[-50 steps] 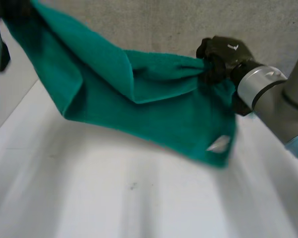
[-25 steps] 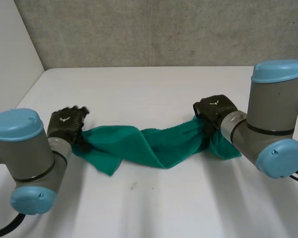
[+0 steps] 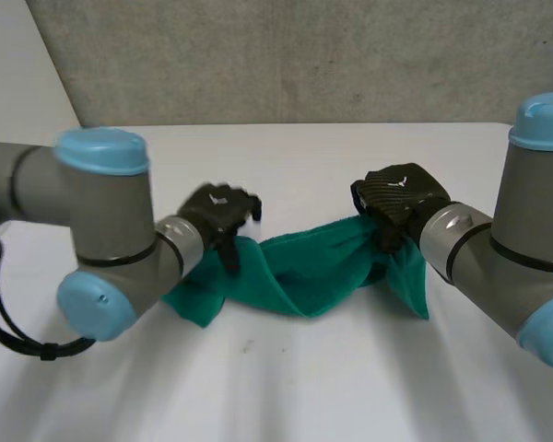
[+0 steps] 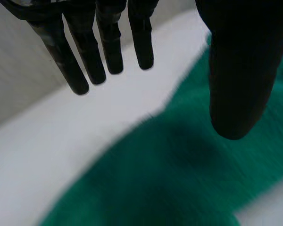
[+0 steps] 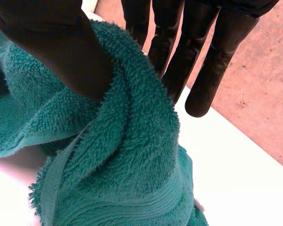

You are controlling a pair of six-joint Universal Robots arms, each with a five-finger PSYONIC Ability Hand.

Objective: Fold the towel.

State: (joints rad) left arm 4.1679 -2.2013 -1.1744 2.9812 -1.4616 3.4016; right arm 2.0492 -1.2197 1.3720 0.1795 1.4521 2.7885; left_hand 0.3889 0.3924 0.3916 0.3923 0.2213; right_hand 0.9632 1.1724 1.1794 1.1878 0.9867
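- Under the left hand, the towel lies bunched on the table; this hand has swung inward and let go, fingers straight.
- The right hand stays clamped on the towel's other end.
- No neat fold yet.

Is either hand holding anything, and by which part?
The right hand pinches the towel by its bunched end, thumb against fingers; the left hand hovers open over the other end.

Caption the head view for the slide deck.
Green towel bunched on the white table, right hand pinching one end, left hand open over the other.
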